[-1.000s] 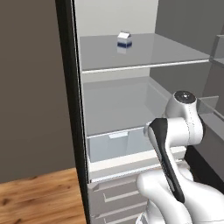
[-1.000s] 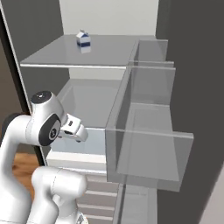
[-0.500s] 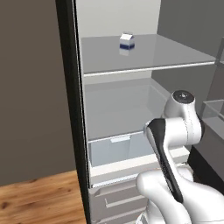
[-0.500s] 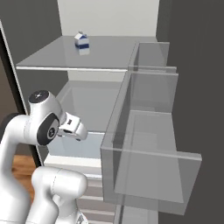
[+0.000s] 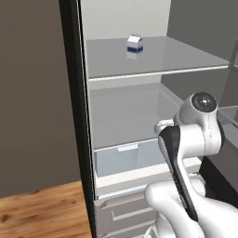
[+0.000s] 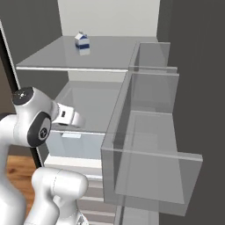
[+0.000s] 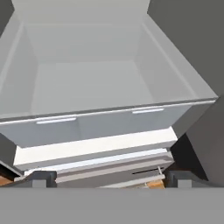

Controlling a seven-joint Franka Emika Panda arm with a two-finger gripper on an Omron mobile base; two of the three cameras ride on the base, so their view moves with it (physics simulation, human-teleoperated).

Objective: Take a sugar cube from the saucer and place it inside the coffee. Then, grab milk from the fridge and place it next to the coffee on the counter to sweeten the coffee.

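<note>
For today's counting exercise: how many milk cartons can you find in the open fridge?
1. The milk carton stands toward the back of the upper glass shelf, alone. The door bins' cloudy walls and the closed lower drawers could hide more.

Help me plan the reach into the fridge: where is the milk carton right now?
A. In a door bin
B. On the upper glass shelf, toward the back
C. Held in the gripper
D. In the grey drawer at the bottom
B. The milk stands alone on the upper glass shelf of the fridge, toward the back wall, well above the arm; the right base view shows it there too.
</note>
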